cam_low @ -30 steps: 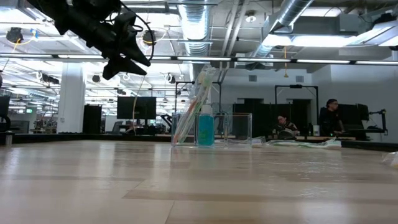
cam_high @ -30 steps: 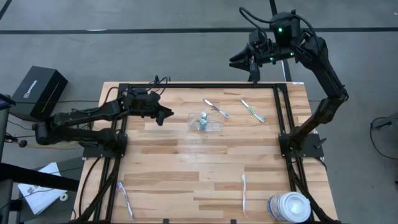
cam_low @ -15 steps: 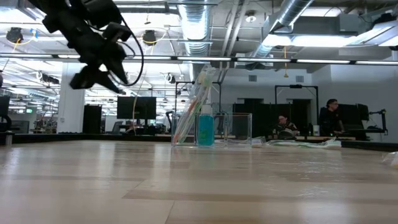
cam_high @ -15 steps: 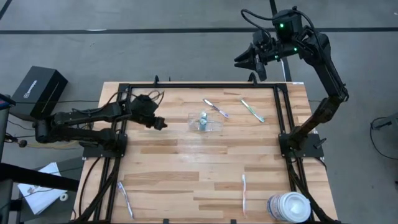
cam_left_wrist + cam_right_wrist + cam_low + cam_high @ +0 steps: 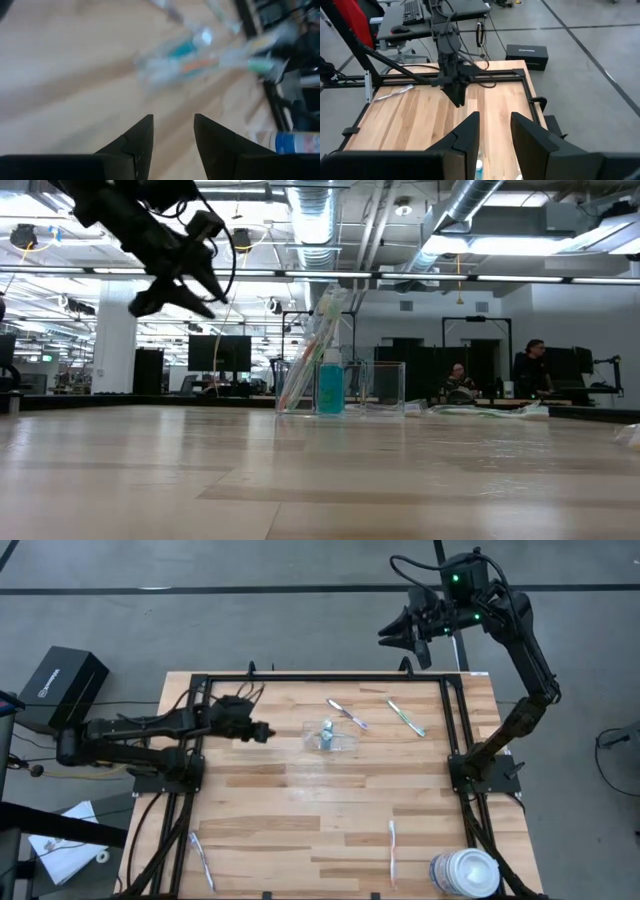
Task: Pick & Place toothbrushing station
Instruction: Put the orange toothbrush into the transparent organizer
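The clear plastic container stands on the table's far middle. Toothbrushes lean in it beside an upright teal bottle. It shows blurred in the left wrist view. Two toothbrushes lie flat to its right. Two more toothbrushes lie near the front edge. My left gripper hovers open left of the container, above the table, nothing between its fingers. My right gripper hangs open, high beyond the far edge.
A large white round tub stands at the near right corner. A black frame runs along the table's edges. A black box sits off the table's left. Bare wood spreads across the middle.
My left gripper has rolled about the line it points along and swung a little toward the near edge and back, staying left of the container and open. My right gripper has shifted slightly toward the right, still high and open. Nothing on the table has moved.
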`<state>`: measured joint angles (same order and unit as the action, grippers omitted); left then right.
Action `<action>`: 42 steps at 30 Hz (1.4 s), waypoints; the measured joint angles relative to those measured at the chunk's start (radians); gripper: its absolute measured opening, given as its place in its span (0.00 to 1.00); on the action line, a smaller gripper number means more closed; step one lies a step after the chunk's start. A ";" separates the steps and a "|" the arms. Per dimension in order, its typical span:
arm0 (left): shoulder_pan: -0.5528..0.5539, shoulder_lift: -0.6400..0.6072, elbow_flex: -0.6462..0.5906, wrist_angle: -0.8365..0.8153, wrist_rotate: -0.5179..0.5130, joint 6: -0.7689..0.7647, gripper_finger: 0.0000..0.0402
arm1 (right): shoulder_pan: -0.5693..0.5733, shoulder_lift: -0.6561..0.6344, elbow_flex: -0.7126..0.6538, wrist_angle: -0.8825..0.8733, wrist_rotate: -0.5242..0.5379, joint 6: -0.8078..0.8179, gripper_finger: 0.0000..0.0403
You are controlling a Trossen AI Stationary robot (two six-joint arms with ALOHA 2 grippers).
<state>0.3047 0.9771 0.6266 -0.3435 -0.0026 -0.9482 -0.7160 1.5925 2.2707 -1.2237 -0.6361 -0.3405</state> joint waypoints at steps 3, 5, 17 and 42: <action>0.042 0.000 0.000 0.032 0.015 0.083 0.34 | -0.001 0.000 0.000 -0.002 0.000 0.003 0.26; 0.064 0.000 0.000 0.027 0.038 0.150 0.34 | -0.001 0.000 0.000 -0.003 0.001 0.022 0.26; 0.152 0.009 0.081 0.152 0.034 0.496 0.34 | -0.118 0.063 -0.004 -0.235 0.320 0.212 0.26; 0.381 0.100 0.200 0.172 0.245 0.773 0.34 | -0.092 -0.063 -0.666 0.108 0.431 0.471 0.26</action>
<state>0.6858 1.0775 0.8261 -0.1715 0.2423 -0.1748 -0.8076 1.5293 1.6050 -1.1153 -0.2049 0.1304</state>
